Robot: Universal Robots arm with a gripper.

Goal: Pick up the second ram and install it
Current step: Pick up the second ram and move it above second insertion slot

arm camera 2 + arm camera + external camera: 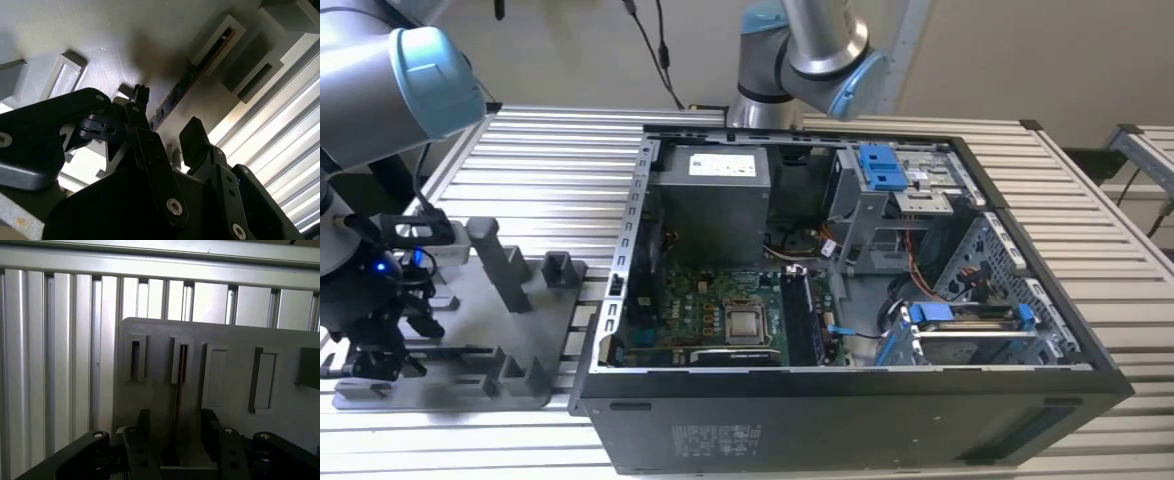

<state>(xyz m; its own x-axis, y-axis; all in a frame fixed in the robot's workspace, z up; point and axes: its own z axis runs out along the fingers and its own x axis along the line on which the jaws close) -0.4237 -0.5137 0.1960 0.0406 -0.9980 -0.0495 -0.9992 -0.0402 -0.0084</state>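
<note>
Gripper [380,345]: at 8 o'clock in the exterior view, low over the grey tray [534,340]. Jaws part open, gripping nothing.
Fingers [144,426]: black, one on each side of the second ram [178,377]. In the first wrist view a gap shows between the stick and each finger.
Second ram: thin dark stick standing on edge on the tray and seen edge-on in the first wrist view. In the second wrist view [190,75] it runs lengthwise away from between the fingertips.
Holder block [173,360]: grey and slotted; the stick's far end sits in its slot. A like block [128,357] stands just beside it.
Gripper in wrist views: midpoint lies over the stick's middle.
Tray: flat grey plate with raised blocks and posts, lying on the slatted aluminium table [560,150], just beside the computer case [854,400] at its 9 o'clock.
Computer case: side open, taking the middle of the exterior view. The green motherboard [707,300] lies inside near 6 o'clock, well apart from the stick.
Other arm joint [801,50]: grey with a blue cap, at 12 o'clock behind the case.
</note>
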